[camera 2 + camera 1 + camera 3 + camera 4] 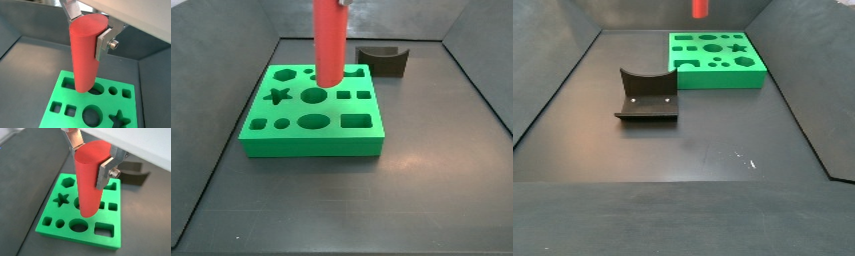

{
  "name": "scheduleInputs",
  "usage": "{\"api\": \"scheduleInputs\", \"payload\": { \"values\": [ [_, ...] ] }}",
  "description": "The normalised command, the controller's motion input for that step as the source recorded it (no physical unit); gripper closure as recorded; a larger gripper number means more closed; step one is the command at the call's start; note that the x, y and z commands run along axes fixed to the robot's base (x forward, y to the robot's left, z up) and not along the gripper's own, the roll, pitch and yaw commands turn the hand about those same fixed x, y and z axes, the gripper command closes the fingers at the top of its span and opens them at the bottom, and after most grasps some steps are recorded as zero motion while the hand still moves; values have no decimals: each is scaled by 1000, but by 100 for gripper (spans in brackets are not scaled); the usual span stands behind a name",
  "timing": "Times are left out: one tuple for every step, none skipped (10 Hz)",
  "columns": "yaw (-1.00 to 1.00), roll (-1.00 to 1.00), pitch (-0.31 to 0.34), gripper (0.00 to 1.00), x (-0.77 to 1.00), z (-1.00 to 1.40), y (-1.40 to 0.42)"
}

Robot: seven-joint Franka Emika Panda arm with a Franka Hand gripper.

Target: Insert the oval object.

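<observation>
My gripper [92, 155] is shut on the upper end of the oval object [87, 183], a long smooth red-orange peg that hangs upright from the silver fingers [103, 173]. Both wrist views show this grip [88, 25]. The peg [83, 55] hangs over the green block [67, 112], which has several shaped holes, and its lower end is near an oval hole [97, 89]. In a side view the peg [329, 40] hangs over the back middle of the block [311, 140]. In a side view only the peg's tip [700, 8] shows, clear above the block [714, 60].
The dark fixture [385, 60] with a curved top stands on the floor behind and to the right of the block; it also shows in a side view [647, 95]. Dark bin walls [472, 90] enclose the floor on all sides.
</observation>
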Motion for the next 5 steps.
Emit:
{"api": "scheduleInputs", "payload": {
  "values": [
    [-1000,0,0,100,0,-146,-91],
    [-1000,0,-11,100,0,-240,-31],
    [-1000,-43,-61,100,0,-369,-3],
    [-960,-109,-116,100,-77,-494,-17],
    [-946,-117,-129,100,-97,-520,-20]
  ]
}}
